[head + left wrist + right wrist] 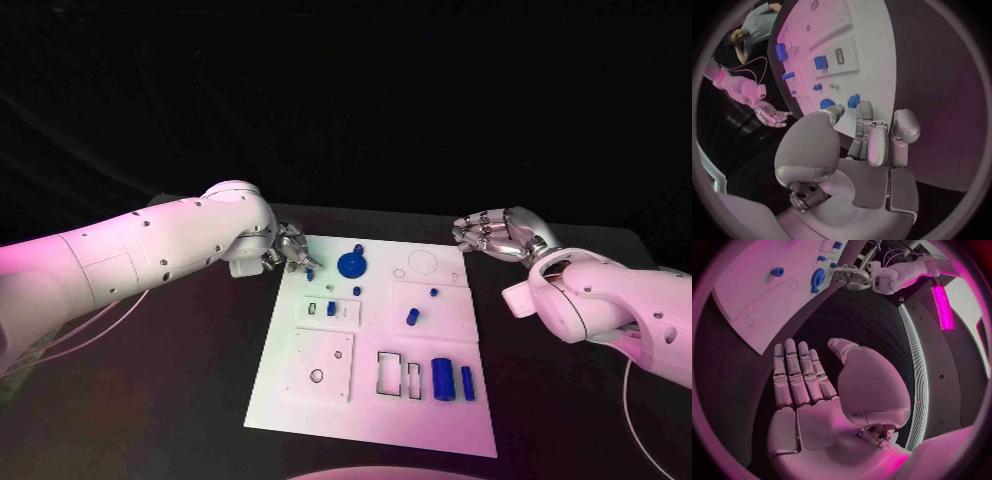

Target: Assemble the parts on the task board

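The white board (378,385) is lying in the middle of the black table (159,400). The left hand (289,250) is reaching over the board's far left corner. Its fingertips (837,111) are right next to a small blue part (310,272) at the board's edge. The hand is not holding it, but I cannot tell if it is touching it.

A round blue part (352,265) is lying just beside that hand, on the board. More blue parts are spread over the board: a little one (413,316) near the middle, and two long ones (453,381) standing side by side near the front right.

The right hand (495,232) is hanging off the board's far right corner. Its fingers (797,372) are loosely bent and partly open, holding nothing.
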Robot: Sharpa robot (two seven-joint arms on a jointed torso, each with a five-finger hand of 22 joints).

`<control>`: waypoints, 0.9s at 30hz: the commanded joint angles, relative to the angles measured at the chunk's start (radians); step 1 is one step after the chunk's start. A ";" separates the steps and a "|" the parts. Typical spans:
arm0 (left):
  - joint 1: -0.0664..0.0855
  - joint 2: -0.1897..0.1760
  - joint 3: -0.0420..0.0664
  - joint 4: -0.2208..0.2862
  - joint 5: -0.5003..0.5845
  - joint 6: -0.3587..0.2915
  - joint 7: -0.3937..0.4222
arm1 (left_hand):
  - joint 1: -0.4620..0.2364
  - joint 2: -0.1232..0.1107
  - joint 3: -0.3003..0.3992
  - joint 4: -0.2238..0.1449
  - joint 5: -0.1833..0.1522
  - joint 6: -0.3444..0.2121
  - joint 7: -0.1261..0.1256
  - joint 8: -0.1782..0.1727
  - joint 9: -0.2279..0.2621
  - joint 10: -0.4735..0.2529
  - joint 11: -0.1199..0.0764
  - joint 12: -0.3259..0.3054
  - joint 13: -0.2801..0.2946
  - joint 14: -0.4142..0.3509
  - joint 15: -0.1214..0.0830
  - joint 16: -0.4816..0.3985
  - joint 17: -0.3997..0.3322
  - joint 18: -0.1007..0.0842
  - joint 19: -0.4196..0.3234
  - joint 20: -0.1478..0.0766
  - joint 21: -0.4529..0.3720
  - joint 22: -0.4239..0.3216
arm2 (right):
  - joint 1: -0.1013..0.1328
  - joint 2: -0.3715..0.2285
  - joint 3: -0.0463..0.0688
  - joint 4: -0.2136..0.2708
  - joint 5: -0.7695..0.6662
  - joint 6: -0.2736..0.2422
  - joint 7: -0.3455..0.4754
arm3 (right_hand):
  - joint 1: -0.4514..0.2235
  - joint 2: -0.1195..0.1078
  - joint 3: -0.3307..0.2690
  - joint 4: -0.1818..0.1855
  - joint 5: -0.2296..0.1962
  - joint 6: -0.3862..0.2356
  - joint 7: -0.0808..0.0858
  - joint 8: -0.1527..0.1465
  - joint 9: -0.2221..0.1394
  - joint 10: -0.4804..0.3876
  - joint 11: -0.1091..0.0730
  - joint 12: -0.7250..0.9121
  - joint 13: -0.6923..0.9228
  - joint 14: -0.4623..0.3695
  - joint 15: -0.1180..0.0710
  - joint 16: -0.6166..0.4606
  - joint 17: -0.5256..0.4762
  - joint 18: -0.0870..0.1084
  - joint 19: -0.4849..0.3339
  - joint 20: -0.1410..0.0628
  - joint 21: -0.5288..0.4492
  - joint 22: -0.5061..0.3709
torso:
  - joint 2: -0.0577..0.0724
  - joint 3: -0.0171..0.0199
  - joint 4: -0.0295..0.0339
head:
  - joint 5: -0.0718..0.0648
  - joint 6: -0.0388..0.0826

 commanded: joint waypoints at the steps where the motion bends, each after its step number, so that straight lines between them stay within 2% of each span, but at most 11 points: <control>1: 0.000 0.002 0.000 0.000 0.019 0.007 0.009 | 0.009 0.000 0.005 0.001 0.001 0.008 0.002 0.003 -0.001 0.002 -0.002 0.005 0.002 0.036 -0.009 0.005 0.056 0.005 0.009 -0.001 0.005 0.003 | -0.001 0.000 0.000 0.001 -0.003 0.012 0.009 | -0.007 0.001 0.000 0.005 0.008 0.006 0.062 -0.003 -0.002 0.000 0.004 0.004 -0.001 0.004 0.000 -0.004 -0.001 0.010 -0.008 0.002 -0.003 -0.002 | 0.000 0.0001 0.0004 | 0.000 -0.001; 12: -0.001 0.004 0.000 -0.004 0.021 0.010 0.009 | 0.015 -0.009 0.003 0.003 -0.002 0.013 0.001 0.005 -0.002 0.016 -0.003 0.020 0.019 0.039 -0.010 0.010 0.063 0.001 0.023 -0.003 0.015 0.022 | -0.001 -0.001 0.000 0.002 -0.003 0.014 0.009 | -0.008 0.003 0.000 0.006 0.013 0.007 0.061 -0.002 -0.002 0.001 0.004 0.005 -0.001 0.006 0.000 -0.005 -0.001 0.011 -0.007 0.002 -0.002 -0.003 | 0.000 0.0000 0.0008 | 0.002 -0.001; 27: -0.002 0.006 -0.002 -0.011 0.018 0.022 0.006 | 0.034 -0.001 0.015 0.001 0.002 0.027 -0.008 0.014 -0.003 0.050 -0.012 0.057 0.061 0.045 -0.017 0.017 0.071 -0.004 0.041 -0.007 0.029 0.047 | -0.001 -0.001 0.000 0.003 -0.002 0.014 0.010 | -0.008 0.004 0.000 0.006 0.014 0.008 0.061 -0.002 -0.002 0.002 0.003 0.006 -0.001 0.007 -0.001 -0.005 -0.002 0.011 -0.007 0.002 -0.002 -0.003 | 0.000 -0.0001 -0.0001 | 0.002 -0.004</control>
